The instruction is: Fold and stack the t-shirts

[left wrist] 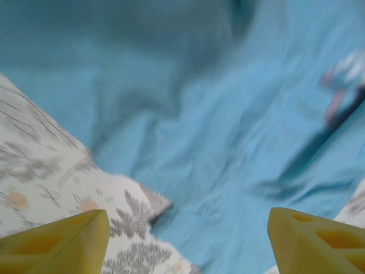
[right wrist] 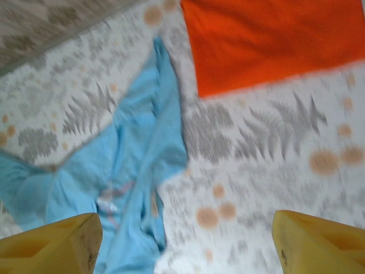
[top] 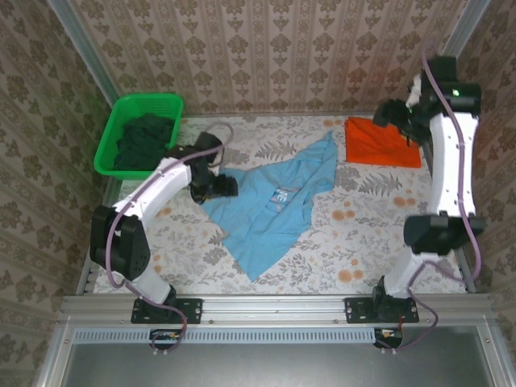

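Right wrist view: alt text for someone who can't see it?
A rumpled light blue t-shirt lies lower left on the floral table, apart from a flat orange-red t-shirt at upper right. The right gripper shows yellow fingers apart at the bottom corners.

Wallpaper in a beige-and-brown damask pattern covers 3 walls: the back wall, the left wall and the right wall. They close in the table on those sides. 2 aluminium posts rise slanting from its far corners. The table carries a pale cloth printed with grey fern leaves and orange flowers. An aluminium rail runs along its near edge, with a grey panel below. The light is even, with soft shadows.
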Motion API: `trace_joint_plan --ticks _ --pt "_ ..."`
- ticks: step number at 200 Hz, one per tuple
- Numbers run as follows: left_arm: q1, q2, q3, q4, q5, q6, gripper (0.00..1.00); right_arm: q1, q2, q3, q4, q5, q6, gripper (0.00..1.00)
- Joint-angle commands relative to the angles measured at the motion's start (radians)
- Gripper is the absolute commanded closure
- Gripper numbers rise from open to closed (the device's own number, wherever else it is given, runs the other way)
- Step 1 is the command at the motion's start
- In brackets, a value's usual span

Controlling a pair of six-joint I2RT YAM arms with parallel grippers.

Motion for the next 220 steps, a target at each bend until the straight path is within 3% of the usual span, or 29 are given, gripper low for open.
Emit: trace_joint_plan --ticks 1,18,29,56,84,120,141,190,220 --pt "-0.072 -0.033 -0.076 0.020 0.052 0.133 0.29 0.036 -0.207 -0.381 0.141 -0.163 0.051 0.21" --pt "-0.102 -0.022 -0.126 0.043 0.075 0.122 0.34 0.109 -0.400 -0.749 0.313 -0.213 0.227 0.24" --pt "-0.125 -0.015 -0.152 0.058 0.090 0.115 0.36 0.205 -0.492 -0.964 0.462 -0.237 0.358 0.29" --pt "-0.191 0.025 -0.173 0.075 0.034 0.106 0.36 0.421 -0.537 -1.289 0.755 -0.192 0.570 0.43" --pt "-0.251 0.115 -0.105 0.055 -0.034 0.092 0.35 0.520 -0.475 -1.393 0.895 -0.160 0.601 0.53" --pt "-0.277 0.212 -0.042 0.051 -0.075 0.075 0.39 0.558 -0.436 -1.503 1.079 -0.207 0.651 0.56" --pt "-0.276 0.264 -0.005 0.011 -0.112 0.084 0.46 0.584 -0.406 -1.508 1.082 -0.206 0.652 0.57" --pt "-0.279 0.298 -0.022 0.019 -0.108 0.110 0.48 0.632 -0.429 -1.542 1.121 -0.164 0.697 0.58" --pt "-0.280 0.294 -0.050 0.034 -0.114 0.115 0.66 0.664 -0.448 -1.560 1.151 -0.144 0.739 0.59"
